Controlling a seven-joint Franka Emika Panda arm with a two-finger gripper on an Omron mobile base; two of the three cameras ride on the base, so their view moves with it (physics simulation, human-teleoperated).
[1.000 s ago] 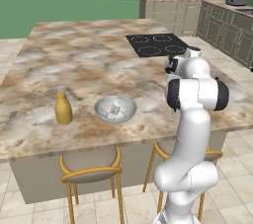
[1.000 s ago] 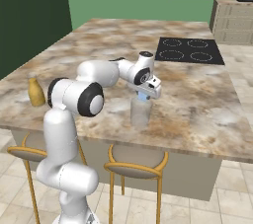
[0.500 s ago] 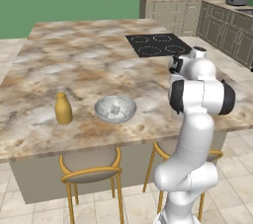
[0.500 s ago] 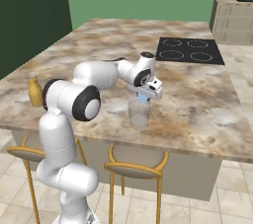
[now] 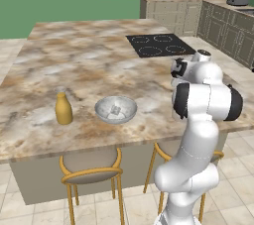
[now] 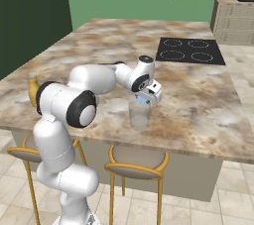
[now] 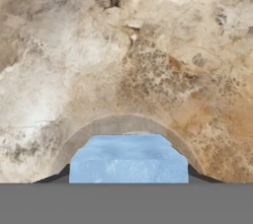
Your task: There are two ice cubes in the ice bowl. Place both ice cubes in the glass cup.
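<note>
1. Over the cup (image 6: 139, 115) now, hand (image 6: 144, 101) closed on a cube (image 6: 143, 100), jaws narrow around it, just above the rim.
2. Seen along the hand: pale blue block (image 7: 128, 159) square between the tips, the cup's curved rim arcing just beyond it, mottled counter (image 7: 148, 45) further out.
3. Judged step: release of this cube into the cup. Best done dead centre over the mouth, not near the rim.
4. Worth lowering a touch first, so a short drop, no bounce off the glass edge.
5. Slow opening advised; slick cube, likely to slip out the moment the grip eases.
6. Straight lift afterwards, clear of the rim, no sideways swipe against a light tumbler that could tip.
7. Cup itself: clear, nearly see-through cylinder, upright near the counter's front edge, well apart from the bowl (image 5: 115, 109). Contents hard to tell through the glass.
8. Bowl: shallow, silvery-grey, round, to the side of the cup along the counter, with a yellow bottle (image 5: 63, 109) just beyond it.
9. Inside the bowl, a small pale block (image 5: 115, 110), apparently the second cube, so by the look of it half the job left after this drop.
10. Held cube: translucent blue-white, flat-faced, far smaller than the bowl, narrower than the cup's mouth, so room to spare.
</note>
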